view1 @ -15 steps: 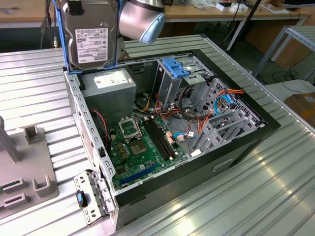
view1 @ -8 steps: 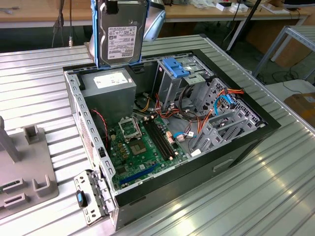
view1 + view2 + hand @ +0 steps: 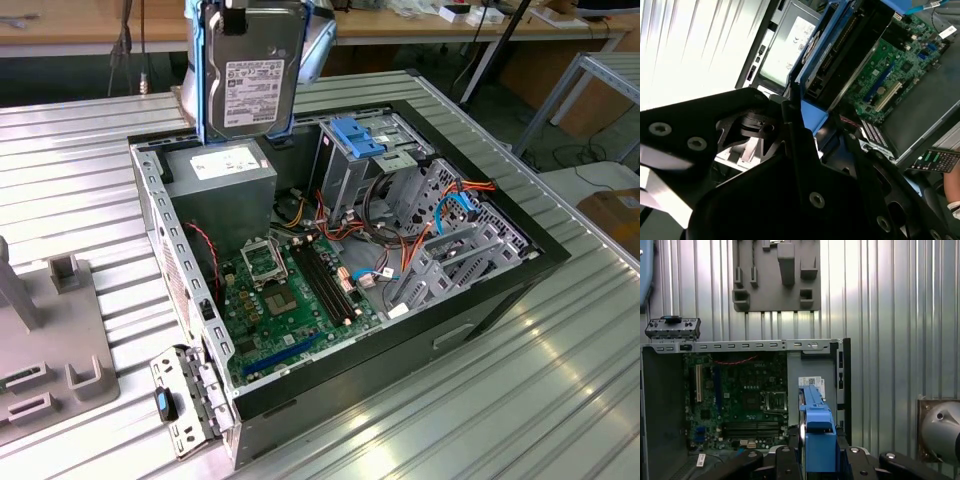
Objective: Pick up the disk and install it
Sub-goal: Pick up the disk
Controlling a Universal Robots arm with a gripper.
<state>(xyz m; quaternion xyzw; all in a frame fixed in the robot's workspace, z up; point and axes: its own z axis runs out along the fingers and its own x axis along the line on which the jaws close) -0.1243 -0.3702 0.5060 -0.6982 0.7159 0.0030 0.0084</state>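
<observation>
One disk (image 3: 250, 72) hangs upright above the open computer case (image 3: 470, 310); the pincer (image 3: 818, 460) grips its edges.

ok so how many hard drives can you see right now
1: the disk, held upright by the tool above the open computer case, roughly over the power supply. Others may be hidden inside the drive cage.

The disk (image 3: 250, 40) — matt grey metal, white paper label (image 3: 255, 95), blue plastic rails (image 3: 203, 80); the table (image 3: 560, 400) — ribbed, glossy metal.
</observation>
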